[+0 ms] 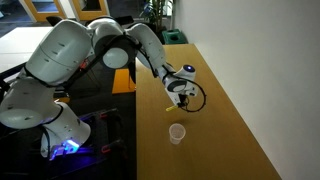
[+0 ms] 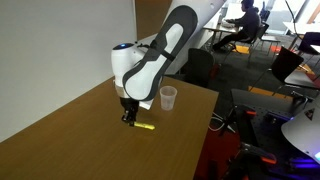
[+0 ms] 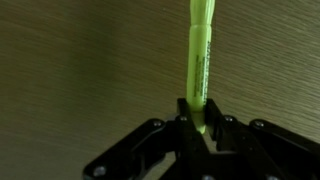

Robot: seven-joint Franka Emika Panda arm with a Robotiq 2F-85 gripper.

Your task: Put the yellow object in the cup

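Observation:
The yellow object [image 3: 198, 60] is a short bright yellow stick. In the wrist view it runs from between my jaws up to the top edge. My gripper [image 3: 197, 118] is shut on its near end. In both exterior views the gripper [image 2: 128, 116] [image 1: 181, 98] is low over the wooden table, and the stick [image 2: 144, 125] is held level a little above the table surface, sticking out sideways. The free end shows faintly in an exterior view [image 1: 167, 107]. The cup [image 2: 168, 97] [image 1: 177, 133], translucent and whitish, stands upright a short way from the gripper, near the table's edge.
The wooden table [image 2: 70, 140] [image 1: 235, 135] has a wall along one long side. Past its open edge are dark equipment and cables [image 2: 265, 135] on the floor. A person [image 2: 243, 18] sits at a desk far behind.

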